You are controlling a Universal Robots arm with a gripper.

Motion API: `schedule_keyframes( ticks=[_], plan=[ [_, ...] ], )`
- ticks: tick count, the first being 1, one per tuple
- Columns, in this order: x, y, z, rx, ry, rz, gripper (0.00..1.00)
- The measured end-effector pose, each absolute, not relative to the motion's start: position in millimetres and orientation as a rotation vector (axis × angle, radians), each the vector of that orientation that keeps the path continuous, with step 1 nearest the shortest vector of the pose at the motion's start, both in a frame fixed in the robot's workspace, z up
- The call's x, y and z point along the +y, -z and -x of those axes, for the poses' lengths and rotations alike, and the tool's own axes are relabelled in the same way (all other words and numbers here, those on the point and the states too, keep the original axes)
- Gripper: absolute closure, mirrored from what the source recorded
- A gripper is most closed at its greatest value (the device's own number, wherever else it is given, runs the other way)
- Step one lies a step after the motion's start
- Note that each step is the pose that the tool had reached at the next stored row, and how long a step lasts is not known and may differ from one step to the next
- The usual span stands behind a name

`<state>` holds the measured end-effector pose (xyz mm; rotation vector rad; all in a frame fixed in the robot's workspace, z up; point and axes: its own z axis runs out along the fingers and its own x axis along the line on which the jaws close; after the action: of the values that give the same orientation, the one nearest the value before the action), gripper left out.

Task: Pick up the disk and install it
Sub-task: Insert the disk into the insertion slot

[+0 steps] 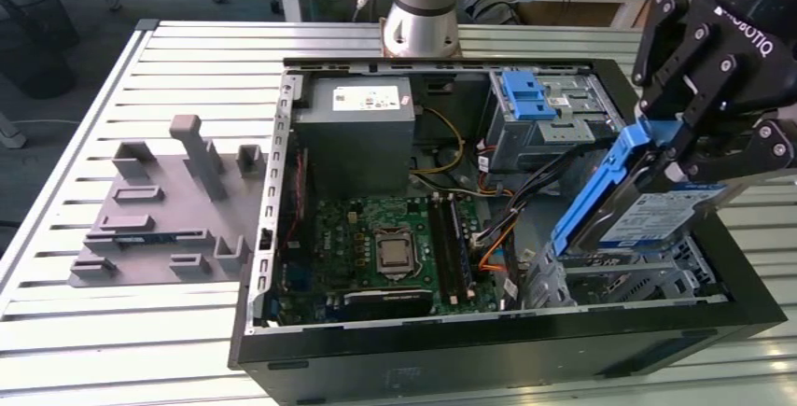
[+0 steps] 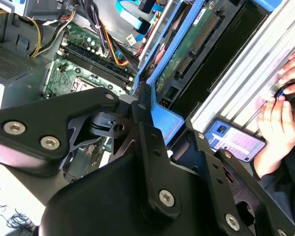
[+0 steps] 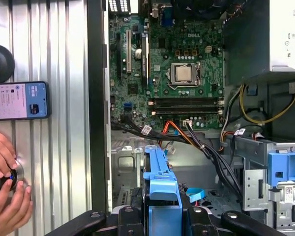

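The disk (image 1: 637,212), silver with blue side rails, hangs tilted on edge, clamped in the gripper (image 1: 682,159). Its low end is close over the drive cage (image 1: 629,280) in the open computer case (image 1: 498,355), at the exterior view's right. Cables (image 1: 524,191) crowd the cage's inner side, with the motherboard (image 1: 386,247) beyond. The case stands on a slatted metal table (image 1: 174,331), where a person's hands (image 3: 5,196) rest near a phone (image 3: 19,101).

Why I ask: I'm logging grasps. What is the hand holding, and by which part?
The hand grips the disk by its raised end, pinched at the blue side rail.
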<state>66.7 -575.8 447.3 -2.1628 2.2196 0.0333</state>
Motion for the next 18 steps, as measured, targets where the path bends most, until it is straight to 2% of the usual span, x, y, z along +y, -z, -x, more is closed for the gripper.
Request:
schedule_keyframes(
  ticks=[18],
  plan=[
    [-575.8,-438.7,-71.9,2.22,-0.033,2.163,0.64]
  ],
)
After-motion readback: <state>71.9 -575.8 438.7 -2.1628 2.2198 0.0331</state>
